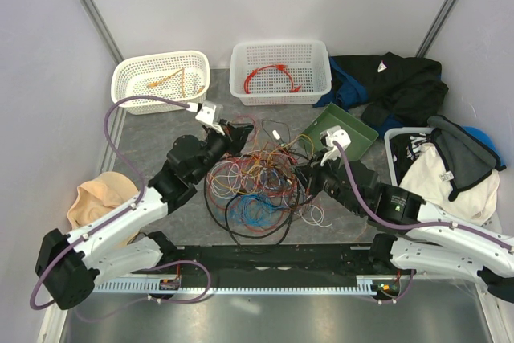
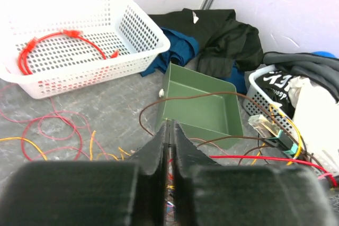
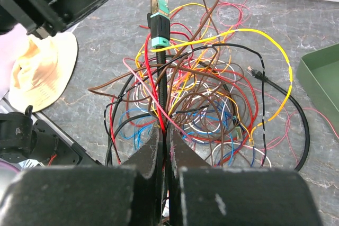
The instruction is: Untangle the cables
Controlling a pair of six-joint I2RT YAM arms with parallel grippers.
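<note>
The cables (image 1: 255, 190) lie in one knotted heap at the middle of the counter, nearer the near edge than the far one. The right gripper (image 3: 163, 133) is clamped on the black cable (image 3: 158, 78), whose teal plug (image 3: 159, 38) sticks out beyond the fingers. The left gripper (image 2: 168, 130) is pressed together at the heap's far-left side; whether it pinches a strand cannot be told. A yellow loop (image 3: 265, 46) and a brown loop (image 3: 206, 3) cross the black cable, so a straight pull would likely cinch them tighter, snag the plug, or drag the whole heap
</note>
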